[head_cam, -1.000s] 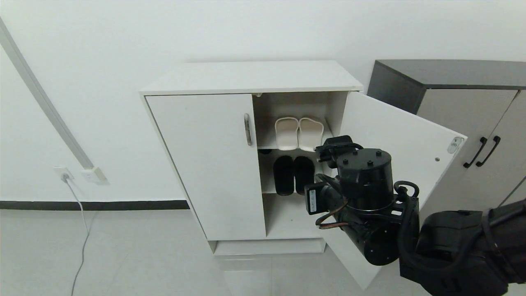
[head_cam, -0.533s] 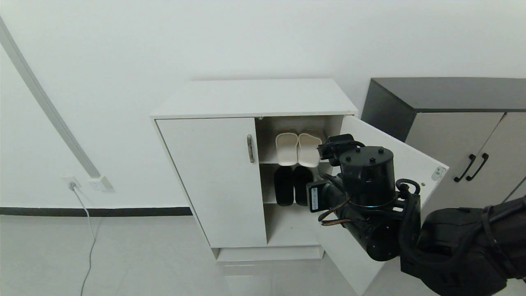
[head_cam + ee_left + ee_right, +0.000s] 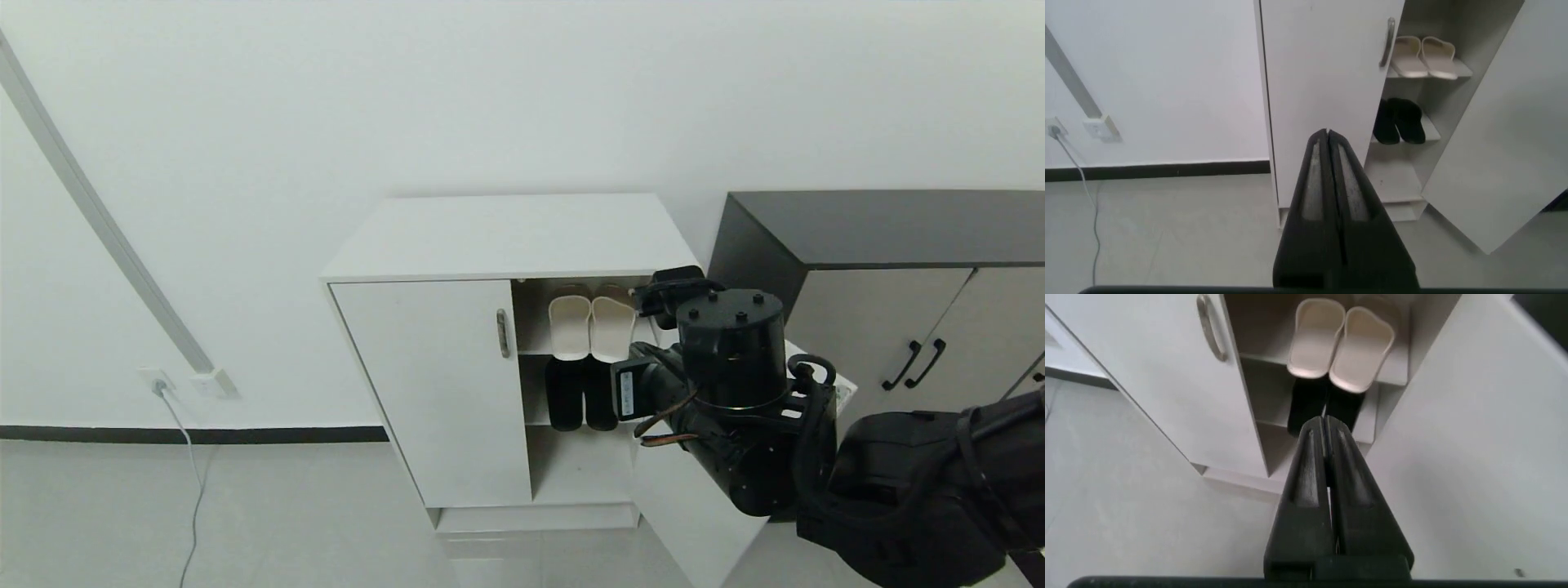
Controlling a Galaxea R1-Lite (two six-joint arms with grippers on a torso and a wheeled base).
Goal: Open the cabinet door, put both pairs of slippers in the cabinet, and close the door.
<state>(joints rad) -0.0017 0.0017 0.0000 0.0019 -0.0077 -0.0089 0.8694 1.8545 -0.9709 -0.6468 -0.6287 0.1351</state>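
The white cabinet (image 3: pixel 506 233) has its left door (image 3: pixel 441 384) closed and its right door (image 3: pixel 694 523) swung open. A pair of white slippers (image 3: pixel 589 327) lies on the upper shelf, and a pair of black slippers (image 3: pixel 581 392) on the shelf below. My right arm (image 3: pixel 735 392) hangs in front of the open door. In the right wrist view my right gripper (image 3: pixel 1325 425) is shut and empty, out in front of the white slippers (image 3: pixel 1343 343) beside the open door (image 3: pixel 1470 457). My left gripper (image 3: pixel 1327 135) is shut and empty, well back from the cabinet, facing the closed door (image 3: pixel 1323 73).
A dark grey cabinet (image 3: pixel 882 269) stands right beside the open door. On the left wall are a socket with a hanging cable (image 3: pixel 159 382) and a slanted conduit (image 3: pixel 90 212). Bare floor (image 3: pixel 245 514) stretches to the left of the cabinet.
The whole head view has shifted: the cabinet now sits lower and smaller, so the camera has moved up. The slippers keep their shelves. My right arm holds about the same pose.
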